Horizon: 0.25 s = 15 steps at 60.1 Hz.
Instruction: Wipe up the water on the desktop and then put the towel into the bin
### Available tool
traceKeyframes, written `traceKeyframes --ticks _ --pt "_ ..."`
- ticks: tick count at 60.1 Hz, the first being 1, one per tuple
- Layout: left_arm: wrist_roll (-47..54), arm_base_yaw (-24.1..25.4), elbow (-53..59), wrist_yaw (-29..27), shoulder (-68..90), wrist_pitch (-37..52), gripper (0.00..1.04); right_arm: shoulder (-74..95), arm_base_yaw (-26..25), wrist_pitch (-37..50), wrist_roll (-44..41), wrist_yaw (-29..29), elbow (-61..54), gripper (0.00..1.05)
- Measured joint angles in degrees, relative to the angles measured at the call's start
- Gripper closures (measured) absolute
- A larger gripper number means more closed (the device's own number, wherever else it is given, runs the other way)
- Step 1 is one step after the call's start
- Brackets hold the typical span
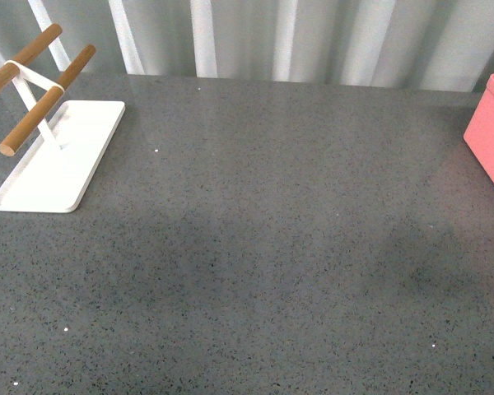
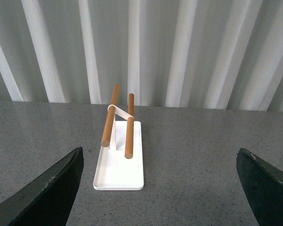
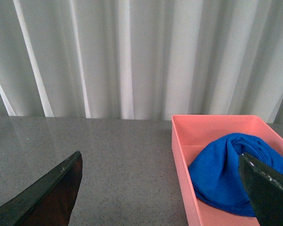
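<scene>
The dark grey speckled desktop fills the front view; neither arm shows there. The salmon-pink bin stands at its right edge. In the right wrist view the blue towel lies crumpled inside the bin. My right gripper is open and empty, back from the bin, one finger in front of the towel. My left gripper is open and empty above the desktop, facing the white tray.
A flat white tray with two wooden rods on a white stand sits at the far left; it also shows in the left wrist view. A pale pleated curtain hangs behind the desktop's back edge.
</scene>
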<state>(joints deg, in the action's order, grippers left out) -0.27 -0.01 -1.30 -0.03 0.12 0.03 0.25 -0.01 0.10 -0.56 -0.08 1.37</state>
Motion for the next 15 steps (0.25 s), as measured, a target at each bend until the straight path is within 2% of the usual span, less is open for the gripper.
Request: traceKeyframes --ticks 15 --pt "0.0 0.0 0.0 0.0 0.0 0.0 0.07 0.0 0.0 0.0 0.0 0.0 0.0 0.07"
